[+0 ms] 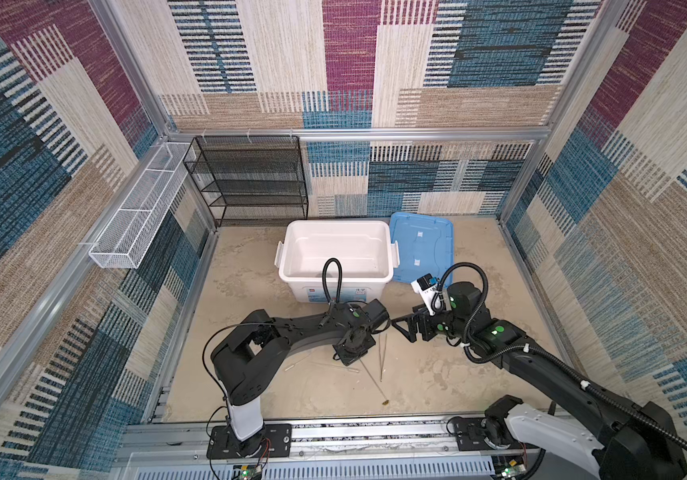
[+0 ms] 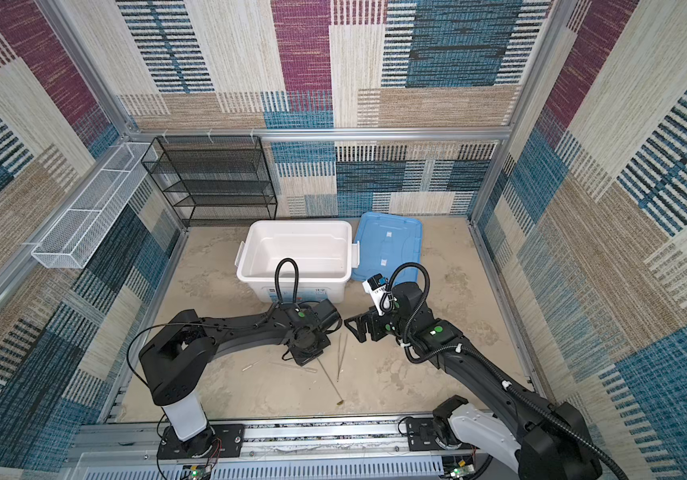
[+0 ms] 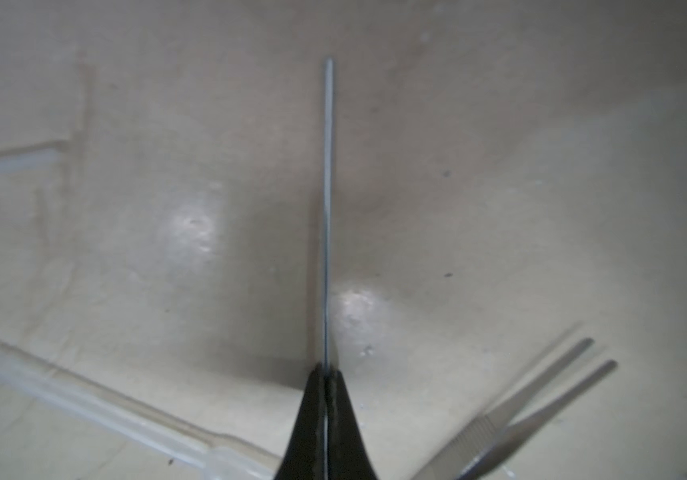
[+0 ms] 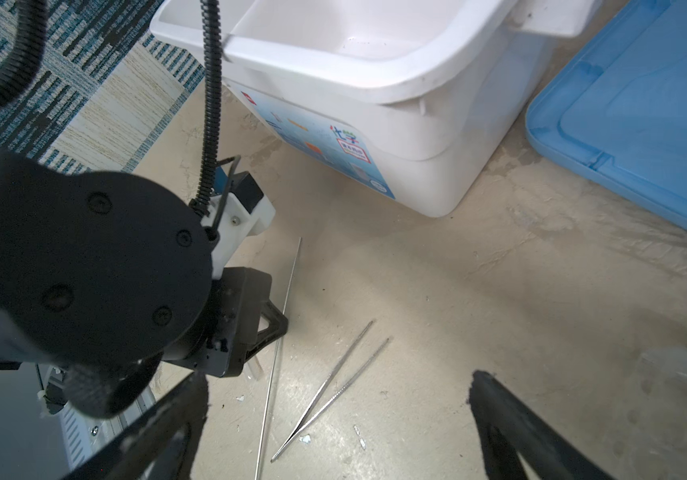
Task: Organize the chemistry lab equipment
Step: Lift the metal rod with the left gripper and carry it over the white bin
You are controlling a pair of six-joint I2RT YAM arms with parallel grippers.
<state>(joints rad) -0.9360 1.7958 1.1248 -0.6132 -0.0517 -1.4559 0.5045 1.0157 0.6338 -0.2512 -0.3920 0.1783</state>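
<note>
My left gripper (image 3: 325, 372) is pinched tight on the long thin metal spoon (image 3: 327, 187), partway along its shaft. I judge that grip keeps it level for the carry. The spoon sits low at near centre, in front of the white tub (image 1: 285, 253). My right gripper (image 4: 335, 386) stands wide and idle, raised behind and to the right of the tweezers (image 4: 292, 436), just right of the spoon. The tub looks empty from above. The blue lid (image 1: 420, 245) lies flat on its right.
</note>
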